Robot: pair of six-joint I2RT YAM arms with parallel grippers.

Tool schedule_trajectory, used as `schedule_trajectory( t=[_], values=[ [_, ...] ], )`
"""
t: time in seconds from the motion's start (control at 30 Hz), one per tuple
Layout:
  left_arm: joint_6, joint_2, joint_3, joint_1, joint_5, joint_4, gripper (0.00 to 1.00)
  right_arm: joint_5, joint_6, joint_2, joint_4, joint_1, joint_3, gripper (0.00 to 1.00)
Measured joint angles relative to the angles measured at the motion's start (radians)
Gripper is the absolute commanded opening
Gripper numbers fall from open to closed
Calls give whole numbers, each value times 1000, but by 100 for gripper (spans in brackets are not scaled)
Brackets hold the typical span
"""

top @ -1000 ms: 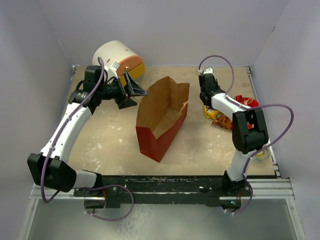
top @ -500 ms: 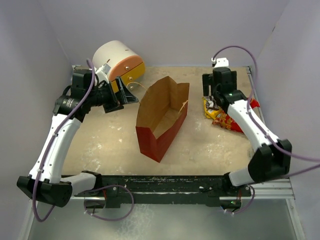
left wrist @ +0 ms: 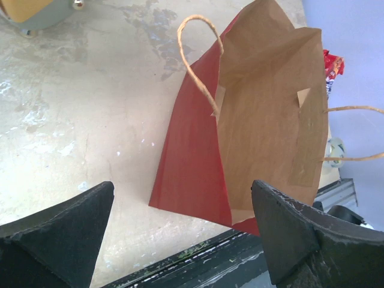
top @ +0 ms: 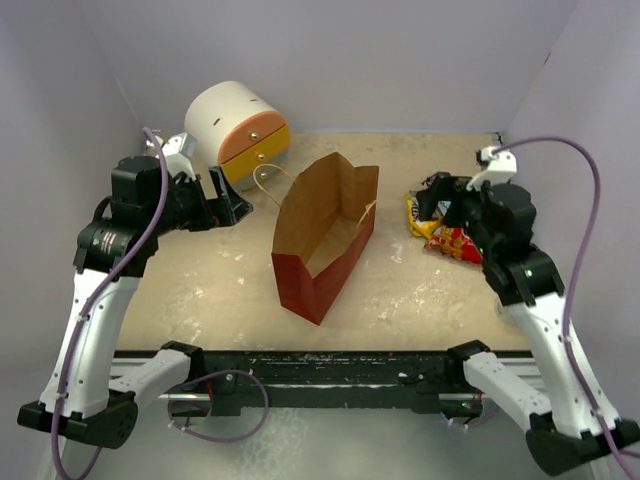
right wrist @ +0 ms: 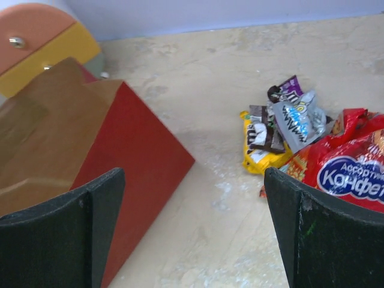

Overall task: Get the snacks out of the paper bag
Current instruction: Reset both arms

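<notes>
Toward the near middle of the tabletop (top: 200, 290) stands the red paper bag (top: 320, 285), mouth gaping, brown inside showing. Beyond it to the left hangs the left end effector (top: 232, 198), fingers spread, gripping nothing; the right end effector (top: 440, 200), equally spread, hovers by the snacks (top: 455, 242), which lie heaped on the tabletop right of the bag. Farthest, at the back left, sits the white drawer unit (top: 235, 120).

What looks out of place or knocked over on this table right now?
The paper bag stands upright in the middle of the table, its mouth gaping. The snacks lie in a loose, overlapping heap on the table on the right arm's side, outside the bag. Nothing looks torn or spilled.
</notes>
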Motion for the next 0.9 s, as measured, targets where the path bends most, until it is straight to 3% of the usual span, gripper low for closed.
schedule_trajectory(
  t=[0.4,0.7,0.9],
  values=[
    [5,-317,-278,0,-118,165,99,-27,167,-403,-40,-4,-130,100],
    [-61,-689,-675,0,-141,361,99,-4,317,-614,-38,-5,-418,100],
    [-93,-805,-787,0,-148,410,99,-4,404,-752,-35,-5,-531,99]
  ],
)
